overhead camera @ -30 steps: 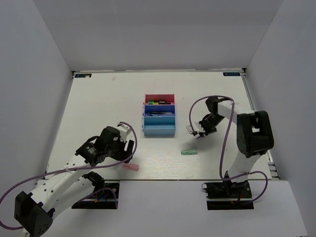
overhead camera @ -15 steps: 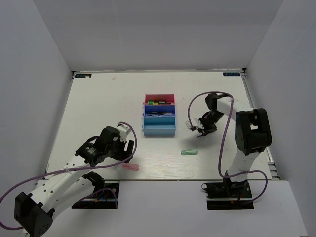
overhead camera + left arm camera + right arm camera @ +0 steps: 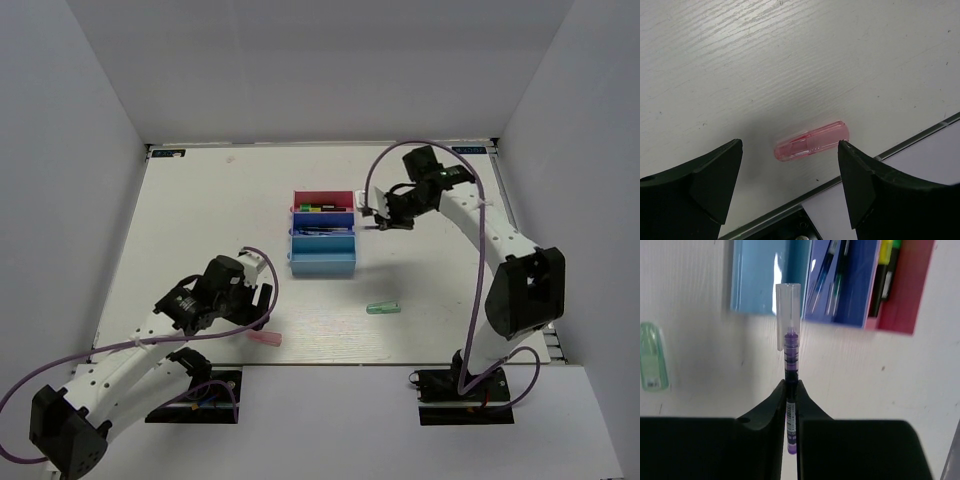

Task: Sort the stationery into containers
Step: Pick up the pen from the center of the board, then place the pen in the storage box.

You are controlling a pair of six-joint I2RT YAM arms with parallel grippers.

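Note:
Three joined trays stand mid-table: magenta-red (image 3: 322, 198) with highlighters (image 3: 883, 270), dark blue (image 3: 322, 221) with pens (image 3: 832, 270), light blue (image 3: 322, 262). My right gripper (image 3: 382, 222) is shut on a thin purple pen with a clear cap (image 3: 790, 340), held above the table just right of the trays. A mint-green capsule (image 3: 383, 308) lies on the table; it also shows in the right wrist view (image 3: 653, 356). My left gripper (image 3: 790, 155) is open, its jaws on either side of a pink capsule (image 3: 811, 147) near the table's front edge (image 3: 850, 175).
White walls enclose the table on three sides. The pink capsule (image 3: 265, 339) lies close to the near edge, by the left arm's base.
My right gripper has lifted the pen and carried it up and left, from the table right of the trays to just beside them. The left arm has not moved.

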